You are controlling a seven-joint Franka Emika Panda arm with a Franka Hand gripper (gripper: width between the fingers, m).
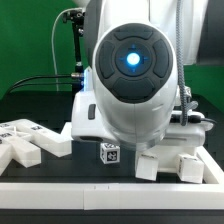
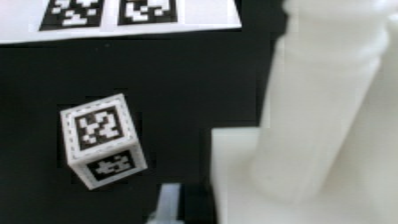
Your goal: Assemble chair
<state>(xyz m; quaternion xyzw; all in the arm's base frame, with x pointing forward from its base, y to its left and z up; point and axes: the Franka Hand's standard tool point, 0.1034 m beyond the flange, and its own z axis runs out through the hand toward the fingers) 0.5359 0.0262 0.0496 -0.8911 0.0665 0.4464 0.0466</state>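
Two cameras split the scene. In the exterior view, the bulky white robot arm [image 1: 130, 75] hides its own fingers. White blocky tagged chair parts [image 1: 35, 140] lie on the black table [image 1: 85, 172] at that view's left, more white blocks [image 1: 165, 165] lie at its right, and a small tagged white cube [image 1: 109, 153] sits between them. Only the wrist view shows the gripper [image 2: 167, 205], closed, most likely on a round white chair post [image 2: 329, 90], and the flat white marker board [image 2: 107, 15]. Bare black table surrounds the cube, and the white front rim [image 1: 100, 205] runs near.
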